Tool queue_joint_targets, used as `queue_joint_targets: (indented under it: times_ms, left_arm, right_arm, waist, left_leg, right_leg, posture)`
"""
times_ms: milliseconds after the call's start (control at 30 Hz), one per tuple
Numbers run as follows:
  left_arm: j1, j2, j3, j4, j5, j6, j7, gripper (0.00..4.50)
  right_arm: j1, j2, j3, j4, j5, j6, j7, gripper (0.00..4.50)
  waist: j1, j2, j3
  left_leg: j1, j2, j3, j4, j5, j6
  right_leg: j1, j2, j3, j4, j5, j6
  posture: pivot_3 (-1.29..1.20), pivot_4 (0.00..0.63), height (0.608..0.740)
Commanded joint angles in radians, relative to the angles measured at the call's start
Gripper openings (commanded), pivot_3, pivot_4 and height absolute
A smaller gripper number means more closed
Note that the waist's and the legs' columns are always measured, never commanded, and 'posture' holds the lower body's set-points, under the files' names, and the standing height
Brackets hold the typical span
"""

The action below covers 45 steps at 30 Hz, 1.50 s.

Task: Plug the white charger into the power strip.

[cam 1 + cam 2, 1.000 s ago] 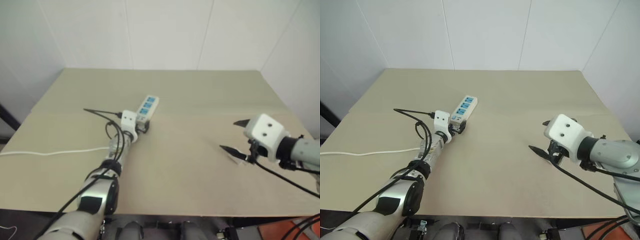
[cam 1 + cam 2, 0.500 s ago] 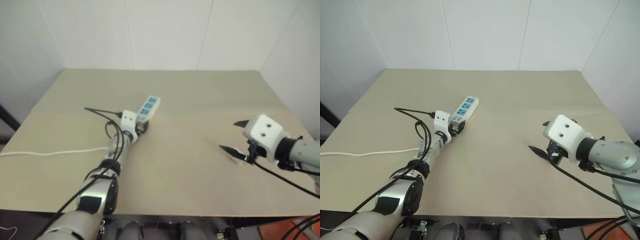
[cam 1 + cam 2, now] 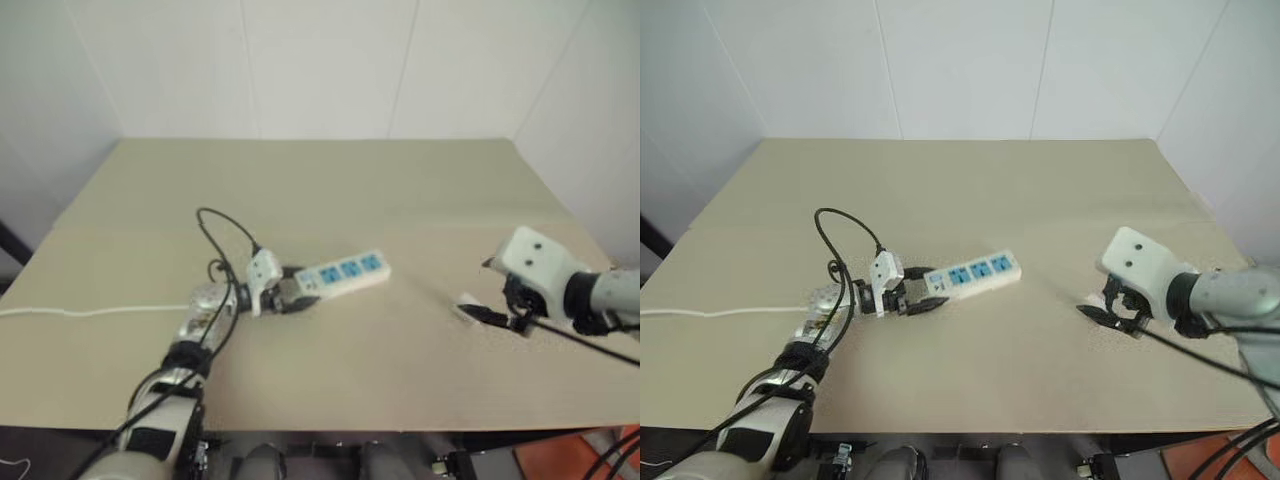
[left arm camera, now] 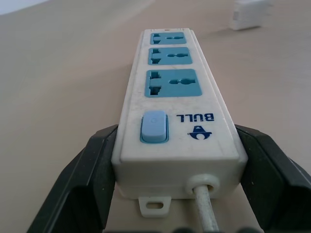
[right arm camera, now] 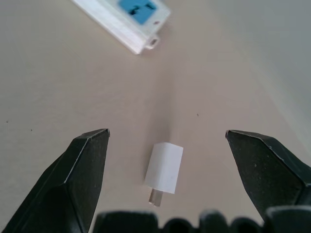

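On the tan counter [image 3: 400, 180], the white charger [image 5: 164, 169] lay flat between the right end effector's [image 5: 167, 160] spread fingers — near the right edge; the left end effector [image 4: 175, 160] clamped the power strip [image 4: 177, 111].

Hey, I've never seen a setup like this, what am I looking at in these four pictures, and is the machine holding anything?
This is a two-armed humanoid robot at a tan table. The two wide pictures come from cameras in its head, looking down over its arms. The two close-ups come from a camera on each wrist, looking along that arm's two black fingers.

The left end effector is shut on the switch end of the power strip, a long white bar with three blue sockets; the left wrist view shows it clamped between the fingers. Its thin white cord trails off the table's left side.

The right end effector is open and holds nothing. The white charger lies on the table between its spread fingers, untouched, so it is not yet plugged in.
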Motion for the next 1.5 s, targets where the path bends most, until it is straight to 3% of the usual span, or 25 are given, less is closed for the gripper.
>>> queue_joint_targets:
  times_ms: [33, 200, 367, 567, 800, 1133, 1500]
  left_arm:
    - [0.020, 0.052, -0.042, -0.117, -0.070, 0.028, -0.221, 3.25]
    - [0.015, 0.071, -0.071, -0.140, -0.092, 0.056, -0.322, 3.25]
    - [-0.005, 0.051, -0.075, -0.085, -0.072, 0.035, -0.313, 3.25]
    - [0.004, 0.026, -0.086, -0.072, -0.066, 0.033, -0.316, 3.25]
    - [0.010, -0.012, -0.086, -0.059, -0.050, 0.002, -0.261, 3.25]
    - [0.043, -0.014, -0.096, -0.077, -0.039, -0.003, -0.251, 3.25]
    - [0.030, -0.014, -0.087, -0.054, -0.033, -0.014, -0.217, 3.25]
  right_arm:
    - [-0.148, 0.003, 0.070, 0.094, 0.054, 0.154, 0.013, 4.50]
    - [-0.296, -0.039, 0.273, 0.248, -0.006, 0.151, 0.088, 4.50]
    - [-0.456, -0.022, 0.482, 0.360, -0.090, 0.135, 0.170, 4.50]
    - [-0.592, 0.047, 0.638, 0.523, -0.191, 0.109, 0.247, 4.50]
    - [-0.664, 0.127, 0.730, 0.669, -0.264, 0.079, 0.319, 4.50]
    - [-0.692, 0.244, 0.764, 0.864, -0.361, 0.058, 0.331, 4.50]
    - [-0.689, 0.261, 0.779, 0.914, -0.425, 0.047, 0.380, 4.50]
  waist:
    - [-0.003, 0.000, 0.000]
    - [0.006, 0.000, 0.000]
    - [0.006, 0.001, 0.001]
    - [0.011, 0.001, 0.000]
    - [0.014, 0.001, 0.000]
    - [0.011, 0.002, 0.000]
    - [0.011, 0.003, 0.000]
  left_leg:
    - [0.000, 0.000, 0.000, 0.000, 0.000, 0.000]
    - [-0.002, 0.000, 0.000, 0.000, 0.000, 0.000]
    - [-0.005, 0.000, 0.000, 0.000, 0.000, 0.000]
    - [-0.016, 0.000, 0.000, 0.004, 0.000, 0.000]
    - [-0.016, 0.000, -0.001, 0.004, 0.000, 0.000]
    - [-0.015, 0.000, -0.001, 0.005, 0.000, 0.000]
    - [-0.015, -0.001, -0.001, 0.006, 0.000, 0.000]
  right_leg:
    - [0.000, 0.000, 0.000, 0.000, 0.000, 0.000]
    - [-0.002, 0.000, 0.000, -0.001, 0.000, 0.000]
    - [-0.006, 0.000, 0.000, 0.000, 0.000, 0.000]
    - [-0.017, 0.000, 0.000, 0.002, 0.000, 0.000]
    - [-0.016, -0.001, -0.001, 0.003, 0.000, 0.000]
    - [-0.016, -0.001, -0.001, 0.004, 0.000, 0.000]
    - [-0.016, -0.001, -0.001, 0.006, 0.000, 0.000]
  posture:
    - [0.00, 0.150, 0.740]
    - [0.00, 0.150, 0.740]
    - [0.00, 0.150, 0.740]
    - [0.00, 0.150, 0.740]
    - [0.00, 0.150, 0.740]
    - [0.00, 0.150, 0.740]
    - [0.00, 0.150, 0.740]
